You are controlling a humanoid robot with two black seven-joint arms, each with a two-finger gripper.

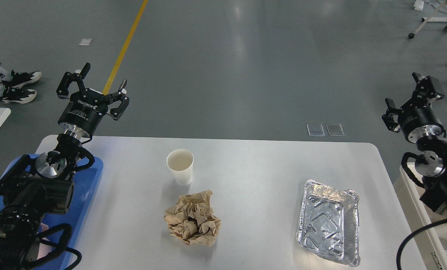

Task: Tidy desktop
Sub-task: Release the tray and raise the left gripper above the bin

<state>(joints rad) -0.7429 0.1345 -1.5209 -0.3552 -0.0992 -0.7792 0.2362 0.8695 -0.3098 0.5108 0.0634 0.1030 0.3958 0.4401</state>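
Observation:
The desktop (253, 168) is a large light-grey tabletop with rounded corners. On it stand a white paper cup (180, 166), a crumpled ball of brown paper (192, 223) and an empty foil tray (329, 227). My left gripper (100, 80) is open and empty, raised above the table's far left corner, well left of the cup. My right gripper (407, 96) is open and empty, off the table's right edge, above and right of the foil tray.
A blue plastic tray (90, 176) lies at the left edge, mostly hidden by my left arm (32, 195). A person's feet (15, 84) are on the floor at far left. A white open bin is by the right edge.

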